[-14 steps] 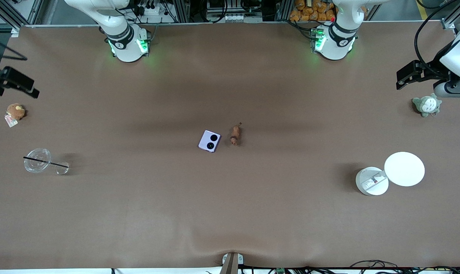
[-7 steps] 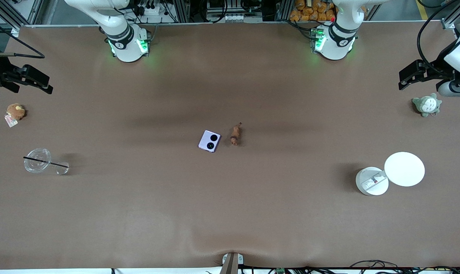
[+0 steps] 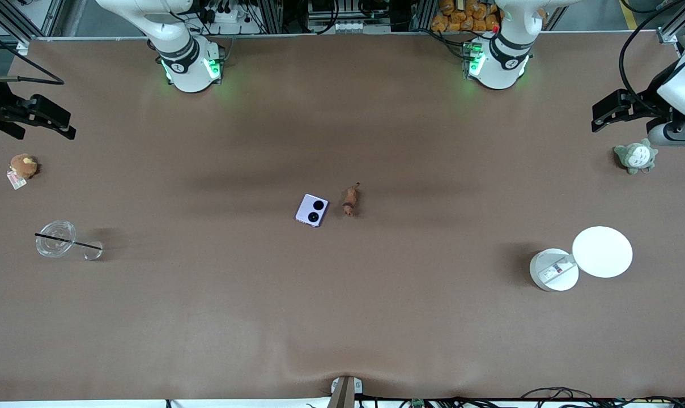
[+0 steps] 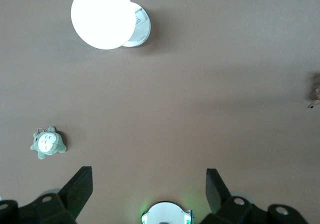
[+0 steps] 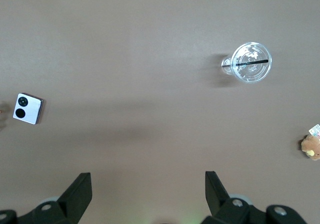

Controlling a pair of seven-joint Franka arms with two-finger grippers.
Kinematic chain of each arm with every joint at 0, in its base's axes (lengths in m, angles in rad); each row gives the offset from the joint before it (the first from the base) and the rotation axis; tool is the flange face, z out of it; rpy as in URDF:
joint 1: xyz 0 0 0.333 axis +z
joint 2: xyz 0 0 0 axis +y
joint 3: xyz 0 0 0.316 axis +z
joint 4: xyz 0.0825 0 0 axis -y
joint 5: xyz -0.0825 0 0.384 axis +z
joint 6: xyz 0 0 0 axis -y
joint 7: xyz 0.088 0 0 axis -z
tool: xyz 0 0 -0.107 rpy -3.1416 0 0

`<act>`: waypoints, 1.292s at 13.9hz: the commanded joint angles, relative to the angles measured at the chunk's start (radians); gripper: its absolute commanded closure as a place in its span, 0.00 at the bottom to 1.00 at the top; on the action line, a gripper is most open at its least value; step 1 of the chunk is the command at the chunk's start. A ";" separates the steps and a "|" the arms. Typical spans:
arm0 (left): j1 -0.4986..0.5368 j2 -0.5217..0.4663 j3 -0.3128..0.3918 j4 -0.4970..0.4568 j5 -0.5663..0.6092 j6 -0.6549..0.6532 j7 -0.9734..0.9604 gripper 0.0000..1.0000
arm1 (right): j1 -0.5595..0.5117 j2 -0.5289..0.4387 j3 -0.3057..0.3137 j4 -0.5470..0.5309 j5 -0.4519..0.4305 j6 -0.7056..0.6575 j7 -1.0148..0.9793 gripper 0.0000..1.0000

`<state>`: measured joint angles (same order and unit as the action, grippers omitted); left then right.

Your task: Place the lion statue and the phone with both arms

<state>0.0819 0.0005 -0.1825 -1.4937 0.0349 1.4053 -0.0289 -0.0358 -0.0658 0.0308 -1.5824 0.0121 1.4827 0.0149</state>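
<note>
Right hand (image 3: 50,122) shifted inward, both hands' (image 3: 608,116) arms edge-cropped.

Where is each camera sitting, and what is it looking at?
Front view: high across the table, facing both arm bases; phone and lion mid-table.
Left wrist view: on the left arm, looking down; open left gripper, grey plush.
Right wrist view: on the right arm, looking down; open right gripper, cup.
Shared: phone in front and right wrist views.
</note>
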 commanded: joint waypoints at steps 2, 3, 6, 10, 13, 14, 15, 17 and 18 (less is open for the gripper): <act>0.006 0.004 -0.003 0.010 -0.001 -0.020 -0.005 0.00 | -0.021 0.007 0.009 0.012 -0.006 0.002 -0.013 0.00; 0.006 0.004 -0.003 0.007 -0.001 -0.020 -0.008 0.00 | -0.021 0.007 0.009 0.012 -0.004 0.002 -0.013 0.00; 0.006 0.004 -0.003 0.004 -0.001 -0.020 -0.009 0.00 | -0.024 0.007 0.009 0.012 -0.004 -0.001 -0.013 0.00; 0.006 0.007 -0.003 -0.005 0.000 -0.020 -0.011 0.00 | -0.032 0.007 0.009 0.012 -0.001 -0.004 -0.013 0.00; 0.006 0.007 -0.002 -0.008 0.002 -0.020 -0.011 0.00 | -0.026 0.007 0.011 0.012 0.002 0.002 -0.010 0.00; 0.006 0.009 -0.002 -0.008 0.002 -0.019 -0.012 0.00 | -0.027 0.007 0.011 0.012 0.002 0.004 -0.010 0.00; 0.006 0.015 -0.003 -0.008 0.002 -0.019 -0.013 0.00 | -0.029 0.009 0.011 0.012 0.003 0.004 -0.012 0.00; 0.003 0.022 -0.002 -0.008 0.002 -0.017 -0.013 0.00 | -0.029 0.015 0.011 0.012 0.003 0.004 -0.012 0.00; 0.001 0.026 -0.003 -0.008 0.002 -0.016 -0.014 0.00 | -0.032 0.015 0.011 0.012 0.002 0.004 -0.012 0.00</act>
<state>0.0828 0.0169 -0.1815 -1.5088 0.0349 1.3988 -0.0293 -0.0447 -0.0583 0.0279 -1.5825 0.0129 1.4855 0.0147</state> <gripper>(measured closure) 0.000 0.000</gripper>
